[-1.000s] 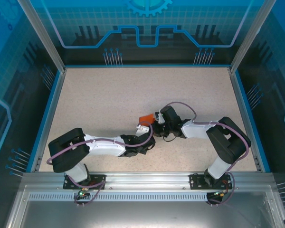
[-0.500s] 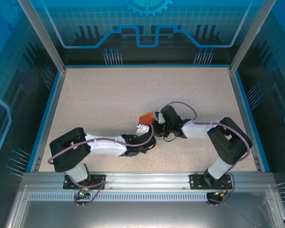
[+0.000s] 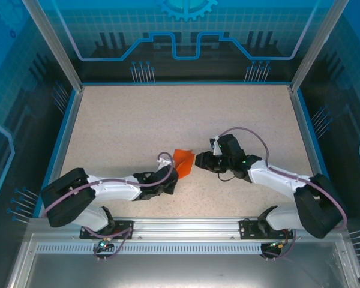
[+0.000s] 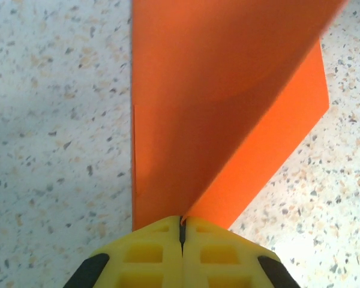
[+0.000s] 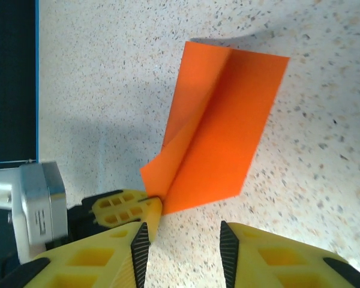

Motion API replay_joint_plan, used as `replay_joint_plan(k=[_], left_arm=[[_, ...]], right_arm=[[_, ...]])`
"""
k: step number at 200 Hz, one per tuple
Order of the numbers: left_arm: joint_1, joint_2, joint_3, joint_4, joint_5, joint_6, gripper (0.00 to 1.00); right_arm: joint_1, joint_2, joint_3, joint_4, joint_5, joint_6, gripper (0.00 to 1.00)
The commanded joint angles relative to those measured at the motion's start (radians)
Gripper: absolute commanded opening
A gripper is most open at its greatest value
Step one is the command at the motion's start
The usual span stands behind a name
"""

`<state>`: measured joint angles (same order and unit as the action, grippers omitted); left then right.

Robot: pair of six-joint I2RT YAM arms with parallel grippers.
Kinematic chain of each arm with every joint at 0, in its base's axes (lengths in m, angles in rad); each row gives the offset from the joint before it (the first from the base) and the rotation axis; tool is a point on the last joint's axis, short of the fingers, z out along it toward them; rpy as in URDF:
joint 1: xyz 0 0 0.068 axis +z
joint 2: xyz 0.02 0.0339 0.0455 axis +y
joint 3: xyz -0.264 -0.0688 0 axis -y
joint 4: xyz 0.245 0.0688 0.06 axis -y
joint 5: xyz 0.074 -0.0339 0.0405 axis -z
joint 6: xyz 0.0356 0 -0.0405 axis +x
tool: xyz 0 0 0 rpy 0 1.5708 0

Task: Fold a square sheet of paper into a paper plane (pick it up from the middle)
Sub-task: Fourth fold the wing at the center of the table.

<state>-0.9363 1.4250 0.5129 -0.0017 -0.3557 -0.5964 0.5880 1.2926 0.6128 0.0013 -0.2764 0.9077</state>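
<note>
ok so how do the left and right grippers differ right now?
Left gripper is shut, jaws pinching the orange paper at a folded corner; right gripper is open, nothing between its jaws. Left touches the paper; right sits just short of its edge. Both are yellow-tipped and aimed at it.

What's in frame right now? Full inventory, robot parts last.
sheet of paper: one, bright orange, folded, mid-table between the two grippers
table: one, speckled beige with a blue edge, under everything
enclosure walls: blue patterned panels, at the back and both sides
metal rail: one, silver, near edge, carries both arm bases
cables: two, purple, one along each arm
arms: two, white and black, reaching in from the near edge
left gripper: one, yellow, shut on one end of the paper
right gripper: one, yellow, open, beside the paper with nothing between its jaws
</note>
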Motion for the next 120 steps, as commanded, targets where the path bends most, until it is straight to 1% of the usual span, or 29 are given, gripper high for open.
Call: replay_joint_plan(k=[1, 33, 53, 67, 84, 94, 120], left_arm=[[0.046, -0.068, -0.067, 0.094, 0.144, 0.035, 0.06], [0.126, -0.139, -0.125, 0.138, 0.287, 0.064, 0.06], [0.156, -0.155, -0.135, 0.149, 0.343, 0.09, 0.06], [0.178, -0.151, -0.136, 0.16, 0.389, 0.098, 0.06], [0.195, -0.141, -0.13, 0.158, 0.417, 0.097, 0.06], [0.21, -0.13, -0.126, 0.167, 0.457, 0.102, 0.06], [0.24, -0.102, -0.125, 0.173, 0.486, 0.095, 0.06]], right_arm=[[-0.007, -0.056, -0.04, -0.067, 0.022, -0.009, 0.38], [0.027, -0.074, -0.042, -0.083, 0.022, 0.005, 0.35], [0.07, -0.052, -0.012, -0.08, 0.039, 0.001, 0.35], [0.096, -0.009, 0.023, -0.074, 0.041, -0.002, 0.33], [0.122, 0.059, 0.083, -0.071, 0.033, 0.0, 0.29], [0.134, 0.1, 0.118, -0.061, 0.017, -0.006, 0.27], [0.151, 0.206, 0.182, 0.009, -0.034, -0.002, 0.24]])
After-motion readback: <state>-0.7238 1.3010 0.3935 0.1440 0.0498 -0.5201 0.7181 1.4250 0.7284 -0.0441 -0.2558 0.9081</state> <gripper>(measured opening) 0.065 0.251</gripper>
